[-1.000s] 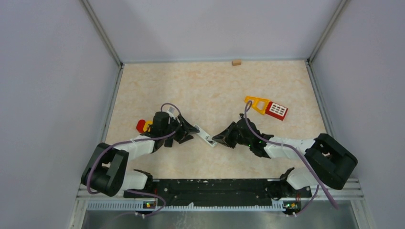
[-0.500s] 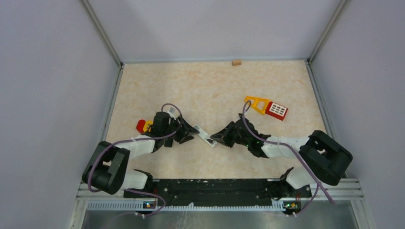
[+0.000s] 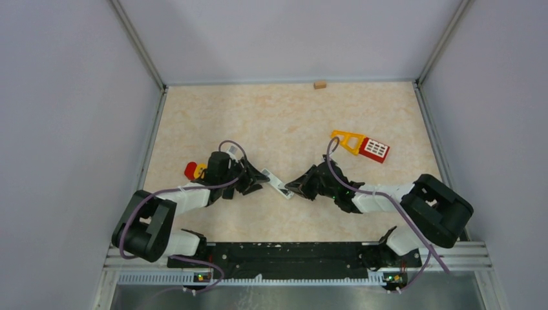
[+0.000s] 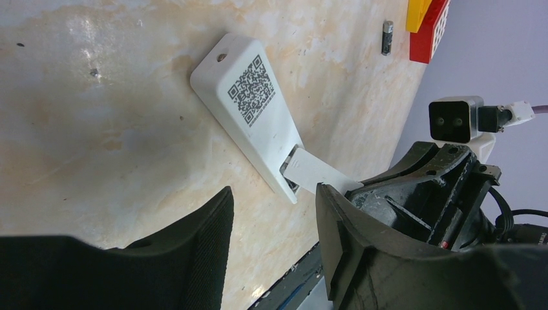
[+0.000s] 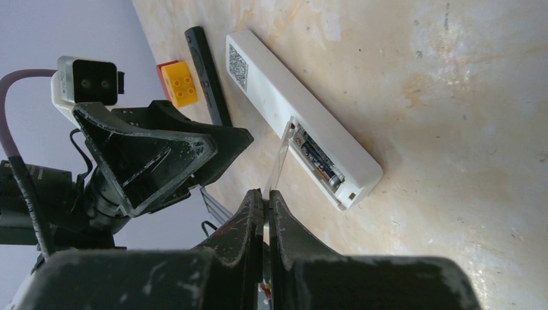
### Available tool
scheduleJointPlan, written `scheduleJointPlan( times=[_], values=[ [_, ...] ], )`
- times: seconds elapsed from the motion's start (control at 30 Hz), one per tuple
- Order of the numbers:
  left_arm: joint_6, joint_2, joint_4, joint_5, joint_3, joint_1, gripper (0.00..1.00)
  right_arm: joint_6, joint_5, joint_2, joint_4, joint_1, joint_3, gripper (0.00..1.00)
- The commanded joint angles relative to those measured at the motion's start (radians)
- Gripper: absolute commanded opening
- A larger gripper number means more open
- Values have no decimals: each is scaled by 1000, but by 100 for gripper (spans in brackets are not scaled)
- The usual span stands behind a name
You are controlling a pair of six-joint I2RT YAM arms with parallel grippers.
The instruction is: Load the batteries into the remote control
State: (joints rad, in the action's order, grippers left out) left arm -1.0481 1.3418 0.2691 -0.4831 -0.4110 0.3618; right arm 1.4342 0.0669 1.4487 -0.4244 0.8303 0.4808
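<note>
**A:** Batteries [image 5: 316, 157]: where are they lying?

**B:** At least one is sitting inside the open compartment of the white remote [image 5: 294, 126], right of centre in the right wrist view. A loose battery [image 4: 387, 37] is lying on the table [image 4: 97, 129] at the upper right of the left wrist view, near a red and yellow toy [image 4: 432, 32].

**A:** What is the right gripper [image 5: 265, 194] doing?

**B:** It is pinching the thin battery cover [image 4: 315, 172] between closed fingertips. The cover is slanting up off the compartment's edge.

**A:** And the left gripper [image 4: 274, 239]?

**B:** Its jaws are standing apart just short of the remote's near end, with bare table and the tip of that end showing between them. It is gripping nothing.

**A:** Is anything else lying around?

**B:** A black remote [image 5: 205, 71] is lying alongside the white one at the upper left of the right wrist view, with a red and yellow brick [image 5: 178, 84] just beside it. In the top view both grippers are facing each other at the centre, and a small wooden block [image 3: 319, 84] is sitting at the top edge of the table.
</note>
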Motion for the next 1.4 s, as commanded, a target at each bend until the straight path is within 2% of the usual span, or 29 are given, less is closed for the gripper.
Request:
scheduleJointPlan(
  times=[0.0,0.53,0.87,1.03,1.37],
  values=[
    [14,16,43,-21,6,2,53,6,-15,24,-51,10,41,0],
    [2,24,63,-37,19,2,51,59,-62,21,-57,21,3,0],
    [-7,39,82,-42,28,1,49,89,-117,27,-142,32,-22,0],
    [-6,66,104,-35,29,2,48,86,-97,46,-125,38,-21,0],
    [-41,144,196,-64,39,3,47,64,-90,45,18,41,-34,0]
  ],
)
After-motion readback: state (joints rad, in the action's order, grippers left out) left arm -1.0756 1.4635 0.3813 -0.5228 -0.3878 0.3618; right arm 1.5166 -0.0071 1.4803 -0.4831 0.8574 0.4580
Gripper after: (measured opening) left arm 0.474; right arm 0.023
